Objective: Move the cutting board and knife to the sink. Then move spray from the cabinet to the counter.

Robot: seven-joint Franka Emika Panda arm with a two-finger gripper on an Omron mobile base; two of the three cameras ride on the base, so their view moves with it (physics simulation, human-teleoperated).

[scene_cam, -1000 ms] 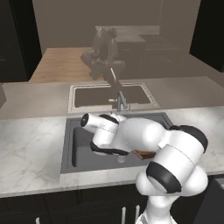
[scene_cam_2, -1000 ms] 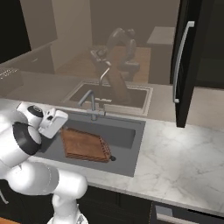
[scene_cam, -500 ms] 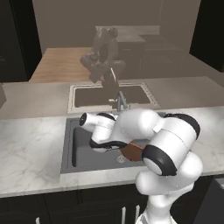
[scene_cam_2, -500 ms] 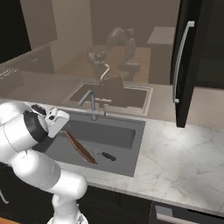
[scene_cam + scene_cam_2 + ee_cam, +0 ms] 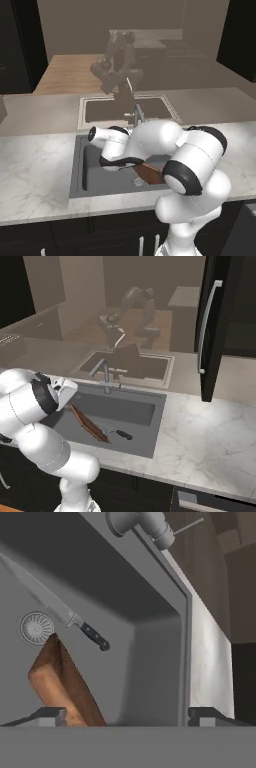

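Inside the sink (image 5: 150, 421) we see the board (image 5: 89, 424) standing tilted on edge, with the knife (image 5: 60, 610) lying flat on the basin floor just beside it, near the drain (image 5: 36, 628). Above the board, the gripper (image 5: 127, 716) holds its jaws wide apart, gripping nothing.

Glossy white rounded arm (image 5: 165, 145) with black joint bands.
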